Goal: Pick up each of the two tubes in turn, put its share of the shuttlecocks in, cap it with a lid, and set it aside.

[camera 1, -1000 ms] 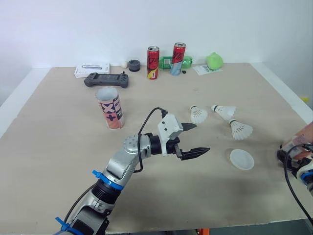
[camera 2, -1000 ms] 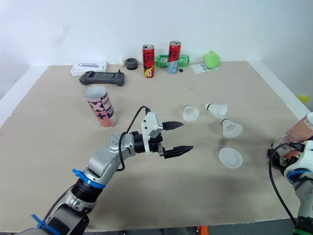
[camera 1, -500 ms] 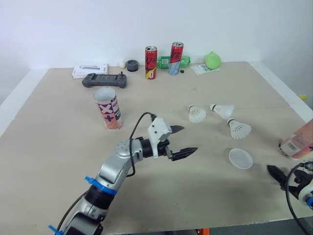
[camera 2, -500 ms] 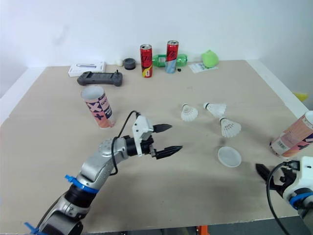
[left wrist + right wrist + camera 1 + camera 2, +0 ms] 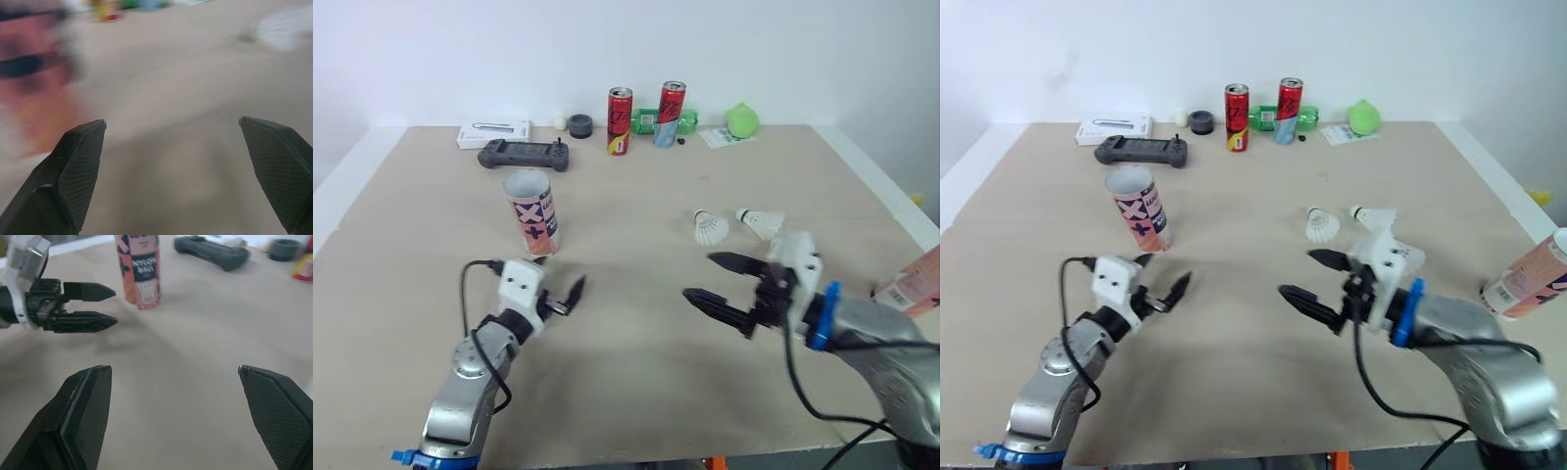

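My left fingers [image 5: 574,290] and right fingers [image 5: 732,262] open, empty.
Upright tube [image 5: 531,212] stands near the left, far from the right.

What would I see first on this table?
The black-fingered left end effector and right end effector, both open, face each other over the middle of the beige table. A pink cardboard tube stands upright beyond the left one; three white feathered shuttlecocks lie beyond the right.

Beige table [image 5: 636,362] against white wall [image 5: 460,49]
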Controlling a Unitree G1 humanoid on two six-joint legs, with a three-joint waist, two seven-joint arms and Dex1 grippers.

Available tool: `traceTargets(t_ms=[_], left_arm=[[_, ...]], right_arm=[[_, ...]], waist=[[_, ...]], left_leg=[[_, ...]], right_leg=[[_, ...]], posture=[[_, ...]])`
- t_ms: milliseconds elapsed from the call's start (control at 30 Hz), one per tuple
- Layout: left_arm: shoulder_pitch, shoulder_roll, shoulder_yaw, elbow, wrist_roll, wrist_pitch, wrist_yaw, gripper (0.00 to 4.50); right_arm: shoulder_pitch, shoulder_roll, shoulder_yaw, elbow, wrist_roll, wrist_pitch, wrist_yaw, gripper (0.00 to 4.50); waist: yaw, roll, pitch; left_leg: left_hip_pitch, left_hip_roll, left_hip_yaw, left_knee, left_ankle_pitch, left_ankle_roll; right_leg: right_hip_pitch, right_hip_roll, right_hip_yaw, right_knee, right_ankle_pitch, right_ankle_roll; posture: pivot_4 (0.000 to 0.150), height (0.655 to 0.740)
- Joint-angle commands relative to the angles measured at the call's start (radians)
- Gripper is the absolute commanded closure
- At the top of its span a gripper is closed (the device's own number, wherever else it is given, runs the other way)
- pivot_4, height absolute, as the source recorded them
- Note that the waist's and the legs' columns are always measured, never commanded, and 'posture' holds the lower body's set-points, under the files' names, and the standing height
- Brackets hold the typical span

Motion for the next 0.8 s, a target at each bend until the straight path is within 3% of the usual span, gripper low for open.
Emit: traceTargets(t_ms=[33,433,800], left_arm=[[-0.037,0.014,0.026,-0.006,0.045,0.07,0.068,0.0],[-0.301,0.063,0.041,0.316,0.022,0.197,0.025,0.0],[-0.425,0.051,0.024,0.549,0.044,0.092,0.022,0.0]], right_arm=[[-0.078,0.042,0.086,0.044,-0.064,-0.064,-0.003,0.05],[-0.125,0.074,0.137,0.087,-0.134,-0.12,0.009,0.05],[-0.111,0.094,0.137,0.074,-0.148,-0.12,-0.011,0.05]], waist=[[0.004,0.0,0.0],[0.003,0.0,0.0],[0.003,0.0,0.0]], left_leg=[[0.0,0.0,-0.001,0.0,0.0,0.0],[-0.001,0.0,-0.006,-0.001,0.0,0.0],[0.002,0.0,-0.006,-0.001,0.001,0.0]], right_leg=[[0.0,0.001,0.0,0.0,0.0,0.0],[0.001,0.002,-0.005,0.0,0.001,0.003],[0.004,0.002,-0.004,0.002,0.003,0.003]], posture=[[0.15,0.74],[0.15,0.74],[0.15,0.74]])
